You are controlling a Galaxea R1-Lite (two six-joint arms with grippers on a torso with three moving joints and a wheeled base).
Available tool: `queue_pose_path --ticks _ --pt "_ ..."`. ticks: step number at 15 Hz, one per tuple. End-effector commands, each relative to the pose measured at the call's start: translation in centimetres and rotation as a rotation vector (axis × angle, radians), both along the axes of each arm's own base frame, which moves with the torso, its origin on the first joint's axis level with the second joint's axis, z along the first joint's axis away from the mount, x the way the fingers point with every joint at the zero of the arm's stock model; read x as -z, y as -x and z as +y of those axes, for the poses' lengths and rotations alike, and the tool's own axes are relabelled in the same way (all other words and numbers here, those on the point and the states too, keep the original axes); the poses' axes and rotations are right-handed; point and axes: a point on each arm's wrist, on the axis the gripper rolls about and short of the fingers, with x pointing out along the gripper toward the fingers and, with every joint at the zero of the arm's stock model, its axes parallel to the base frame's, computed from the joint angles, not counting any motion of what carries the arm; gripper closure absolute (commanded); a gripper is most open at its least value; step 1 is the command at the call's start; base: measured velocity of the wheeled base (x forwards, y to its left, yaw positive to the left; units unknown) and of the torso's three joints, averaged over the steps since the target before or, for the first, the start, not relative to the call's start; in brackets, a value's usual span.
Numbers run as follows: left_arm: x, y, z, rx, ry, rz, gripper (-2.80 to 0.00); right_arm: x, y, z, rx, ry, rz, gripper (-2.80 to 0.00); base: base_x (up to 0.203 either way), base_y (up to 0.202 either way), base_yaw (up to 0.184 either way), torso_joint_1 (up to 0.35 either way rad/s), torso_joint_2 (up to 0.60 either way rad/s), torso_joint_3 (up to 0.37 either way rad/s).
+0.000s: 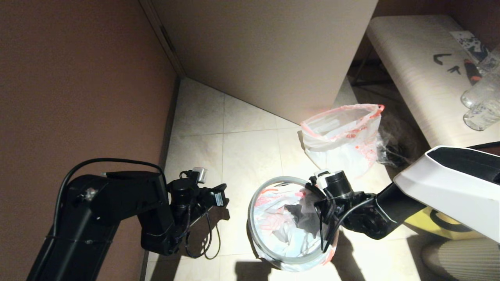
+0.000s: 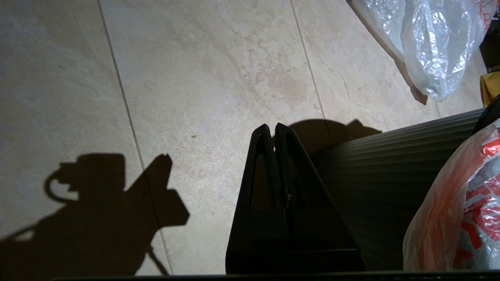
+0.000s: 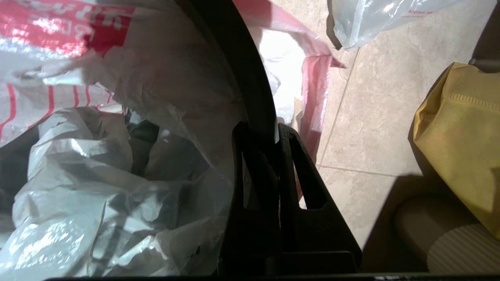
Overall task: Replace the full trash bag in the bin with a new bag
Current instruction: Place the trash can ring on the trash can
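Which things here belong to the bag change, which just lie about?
Job: round grey bin, thin grey hoop, full white film bag inside, bulging white film bag behind, right gripper on hoop.
Lying about: yellow fabric tote, clear bottles, parked left gripper.

My right end effector [image 3: 273, 134] is matte black. The new bag [image 1: 287, 228] is translucent white, with a red-orange hem and red print. The bin [image 2: 390, 187] is ribbed grey; at three o'clock, a yellow tote [image 3: 461, 128]; cream marbled floor [image 2: 195, 78].
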Motion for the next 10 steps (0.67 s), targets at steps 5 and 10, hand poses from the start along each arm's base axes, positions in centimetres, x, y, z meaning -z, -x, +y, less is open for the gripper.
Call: queue_pose_path --ticks 5,10 --pt "-0.1 -0.05 0.01 0.002 0.004 -0.009 0.0 -1.06 1.1 -0.8 0.031 0.017 -0.013 0.0 0.0 0.0 0.0 0.0 0.0 0.0" --pt "-0.16 -0.07 0.07 0.0 0.004 -0.01 0.0 -1.36 0.95 -0.94 0.034 0.015 -0.022 0.0 0.0 0.0 0.0 0.0 0.0 0.0"
